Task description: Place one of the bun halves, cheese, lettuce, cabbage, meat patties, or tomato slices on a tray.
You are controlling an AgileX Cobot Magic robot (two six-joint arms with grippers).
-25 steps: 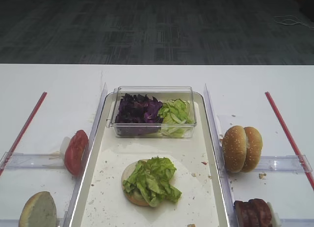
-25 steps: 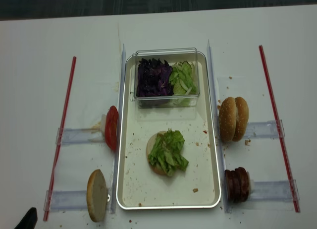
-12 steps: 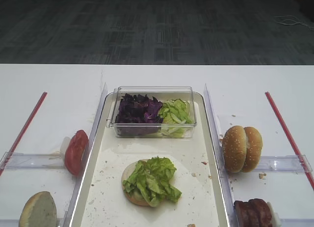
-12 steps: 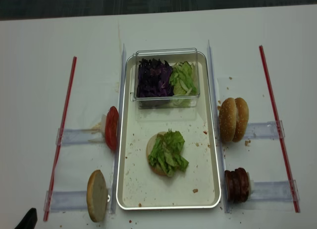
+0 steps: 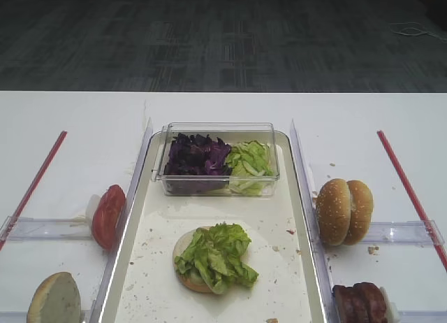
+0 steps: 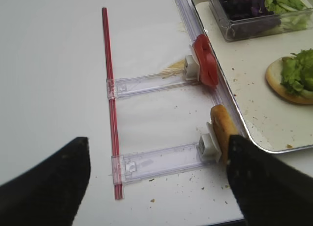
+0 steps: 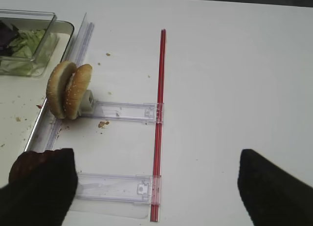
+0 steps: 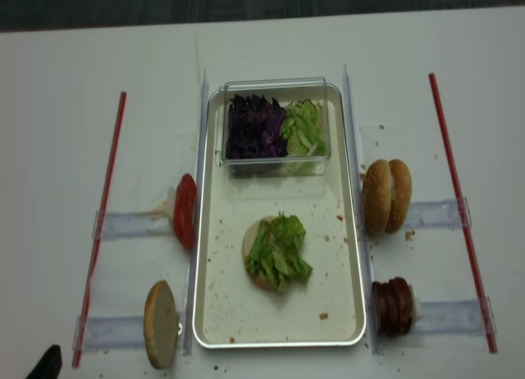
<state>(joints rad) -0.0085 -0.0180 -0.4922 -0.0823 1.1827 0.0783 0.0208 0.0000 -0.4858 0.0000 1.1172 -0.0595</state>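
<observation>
On the cream tray (image 5: pixel 157 232) lies a bun half (image 5: pixel 183 250) with a lettuce (image 5: pixel 216 256) leaf on top. Purple cabbage (image 5: pixel 195 155) and more lettuce fill a clear tub at the tray's far end. Tomato slices (image 5: pixel 108 216) and a plain bun half (image 5: pixel 54 300) stand on edge left of the tray. Sesame bun halves (image 5: pixel 343 211) and meat patties (image 5: pixel 360 302) stand on its right. My left gripper (image 6: pixel 156 182) hangs open over the table beside the plain bun half (image 6: pixel 222 130). My right gripper (image 7: pixel 156 187) is open and empty, right of the patties (image 7: pixel 29 162).
Clear plastic holders (image 8: pixel 439 213) carry the ingredients on both sides of the tray. Red strips (image 8: pixel 455 190) run along the table's outer left and right. The clear tub (image 8: pixel 275 125) takes up the tray's far end. Crumbs speckle the tray and table.
</observation>
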